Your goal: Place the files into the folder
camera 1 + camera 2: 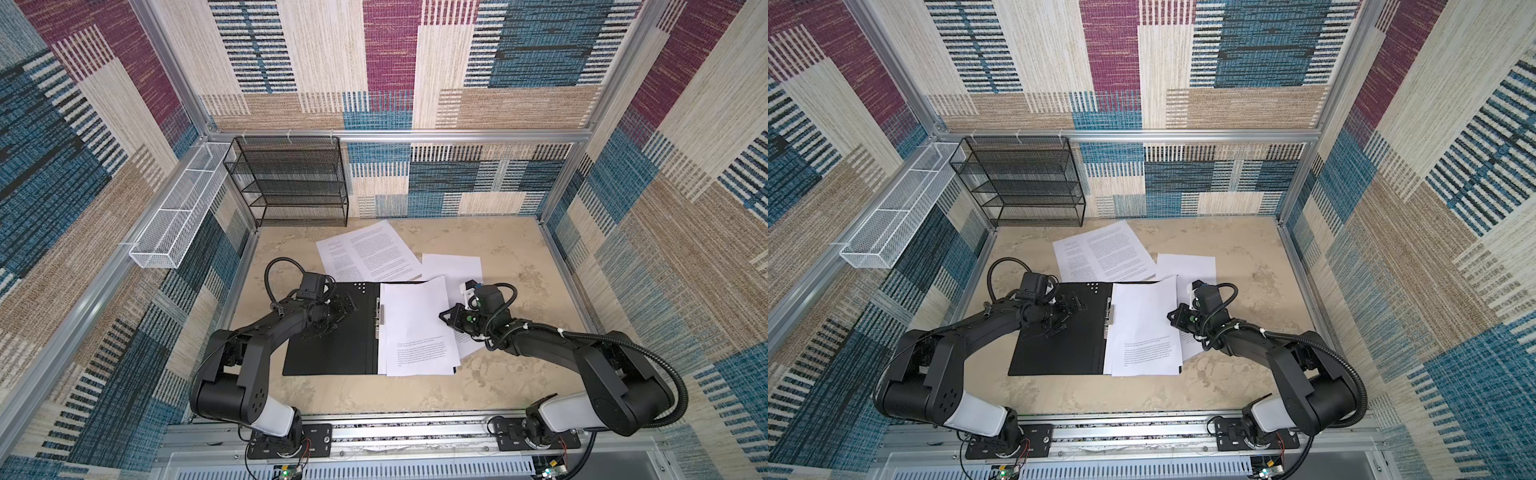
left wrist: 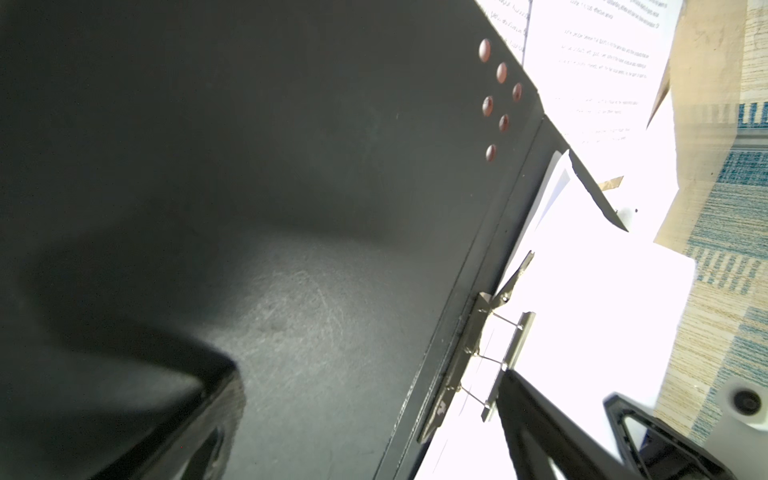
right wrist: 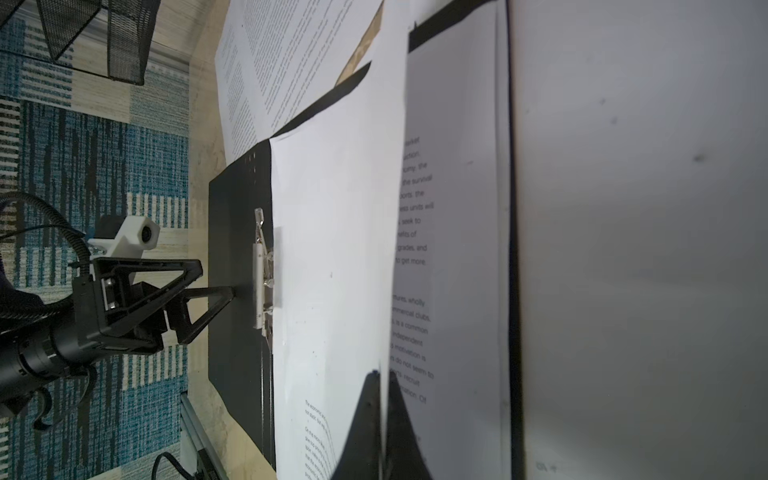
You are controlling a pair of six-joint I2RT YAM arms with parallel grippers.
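Observation:
The folder (image 1: 328,349) (image 1: 1059,353) lies open on the table, black inside, with its left half bare. Its metal clip (image 1: 379,316) (image 2: 490,340) (image 3: 262,270) stands at the spine. White files (image 1: 415,328) (image 1: 1142,328) cover its right half. My right gripper (image 1: 442,314) (image 1: 1170,316) (image 3: 384,374) is shut on the right edge of the top sheet (image 3: 340,249), which is lifted off the printed sheet below. My left gripper (image 1: 338,320) (image 1: 1066,318) (image 2: 374,415) stands open over the bare left half, one finger (image 2: 536,424) close by the clip. Two printed files (image 1: 370,253) and a blank one (image 1: 453,266) lie behind the folder.
A black wire-mesh rack (image 1: 286,183) stands at the back left against the wall. A white mesh basket (image 1: 178,216) hangs along the left frame rail. Patterned walls close in the table on three sides.

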